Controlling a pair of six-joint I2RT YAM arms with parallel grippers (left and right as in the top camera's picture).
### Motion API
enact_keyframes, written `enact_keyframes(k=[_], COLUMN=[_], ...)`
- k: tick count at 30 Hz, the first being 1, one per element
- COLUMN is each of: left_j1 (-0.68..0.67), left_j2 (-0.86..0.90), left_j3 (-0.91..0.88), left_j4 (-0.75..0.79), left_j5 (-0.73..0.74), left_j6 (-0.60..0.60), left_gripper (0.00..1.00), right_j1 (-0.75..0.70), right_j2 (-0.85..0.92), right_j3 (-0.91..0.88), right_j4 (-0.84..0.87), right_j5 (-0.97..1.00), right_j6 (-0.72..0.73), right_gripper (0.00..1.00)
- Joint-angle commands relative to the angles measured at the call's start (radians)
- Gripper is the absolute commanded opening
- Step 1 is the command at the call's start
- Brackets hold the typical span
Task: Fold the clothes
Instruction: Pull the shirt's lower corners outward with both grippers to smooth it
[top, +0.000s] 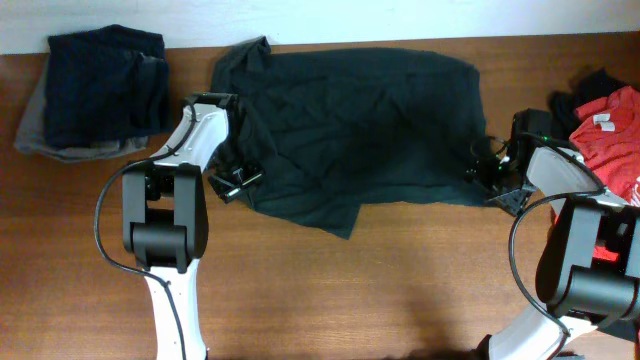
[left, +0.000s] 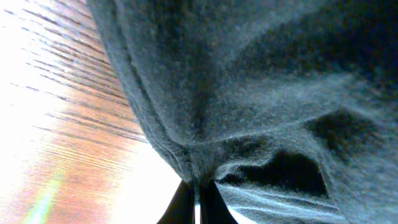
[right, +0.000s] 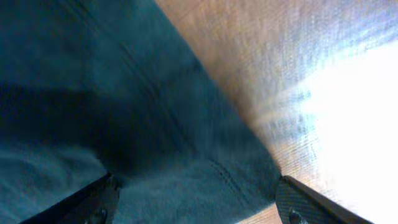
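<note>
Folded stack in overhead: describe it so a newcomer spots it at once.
On the wooden table, a big blackish-green garment lies spread across the middle. Left of it, at the far edge, sits the folded stack. Unlike the crumpled red garment on the right, it is a neat navy pile over a grey layer.

Brown wood-grain table (top: 400, 290), glossy. Grain lines show sharp in the left wrist view (left: 62, 93). Strong white glare washes out the table in the right wrist view (right: 348, 124). White wall strip (top: 350, 15) runs behind the table's far edge.
</note>
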Motion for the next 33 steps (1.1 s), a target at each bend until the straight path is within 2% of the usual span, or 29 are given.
enact_keyframes(k=[1, 13, 15, 16, 17, 21, 25, 33], left_j1=[0.003, 0.003, 0.003, 0.003, 0.003, 0.003, 0.003, 0.003], left_j2=[0.021, 0.021, 0.021, 0.021, 0.021, 0.021, 0.020, -0.002], left_j3=[-0.006, -0.006, -0.006, -0.006, -0.006, -0.006, -0.006, 0.018], left_j4=[-0.008, -0.031, -0.034, -0.037, -0.040, -0.050, -0.098, -0.257], left_j5=[-0.027, -0.039, -0.039, -0.039, -0.039, -0.046, -0.046, -0.145], left_j6=[0.016, 0.038, 0.039, 0.054, 0.054, 0.065, 0.069, 0.094], left_gripper=[0.01, 0.01, 0.01, 0.01, 0.01, 0.01, 0.01, 0.01], right_j1=[-0.004, -0.004, -0.004, -0.004, -0.004, -0.004, -0.004, -0.004], right_j2=[0.011, 0.012, 0.013, 0.014, 0.016, 0.022, 0.022, -0.049], right_j3=[-0.004, -0.005, -0.006, -0.010, -0.010, -0.010, -0.010, -0.006], right_j4=[-0.032, -0.060, -0.049, -0.037, -0.034, -0.038, -0.062, -0.145], right_j5=[-0.009, 0.014, 0.021, 0.025, 0.024, 0.024, 0.026, 0.068], right_j6=[0.017, 0.016, 0.016, 0.016, 0.017, 0.018, 0.028, 0.047], right_gripper=[0.85, 0.86, 0.75, 0.60, 0.53, 0.33, 0.04, 0.04])
